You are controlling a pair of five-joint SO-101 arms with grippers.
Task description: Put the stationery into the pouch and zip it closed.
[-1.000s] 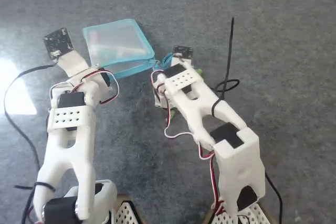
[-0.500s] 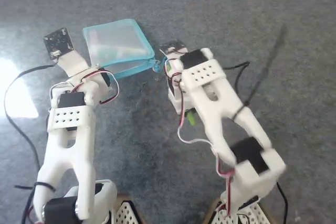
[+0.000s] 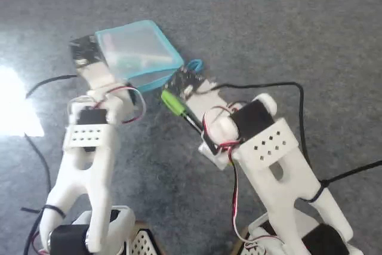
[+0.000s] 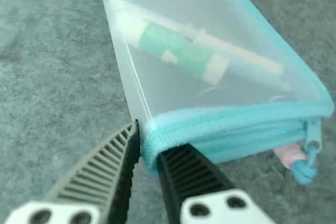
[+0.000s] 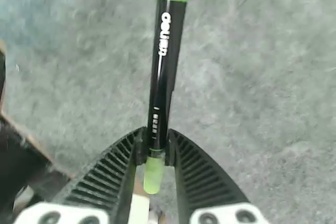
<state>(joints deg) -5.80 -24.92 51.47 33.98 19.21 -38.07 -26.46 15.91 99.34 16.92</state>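
The teal-edged, see-through pouch [image 3: 138, 52] lies on the grey table [image 3: 310, 58] in the upper left of the high view, its zipped edge facing the lower right and the teal zip loop [image 3: 194, 65] trailing off its right corner. The left pincer [image 4: 147, 140] is nearly closed, pinching the corner of the pouch at the end of the zip band; one ribbed finger [image 4: 113, 166] lies outside the clear wall and the other sits under the band. Through the clear wall a green and white stick [image 4: 178, 48] and a pale thin rod [image 4: 236, 51] lie side by side inside, and something pink [image 4: 289, 153] shows at the far end of the zip beside the slider. The right pincer [image 5: 155, 135] is clamped on the tail of a black pen [image 5: 165, 51] with green ends. In the high view the pen [image 3: 179, 107] sits just below and right of the pouch near the frame's middle, its green tip pointing up and left toward the zipped edge, close to it but apart
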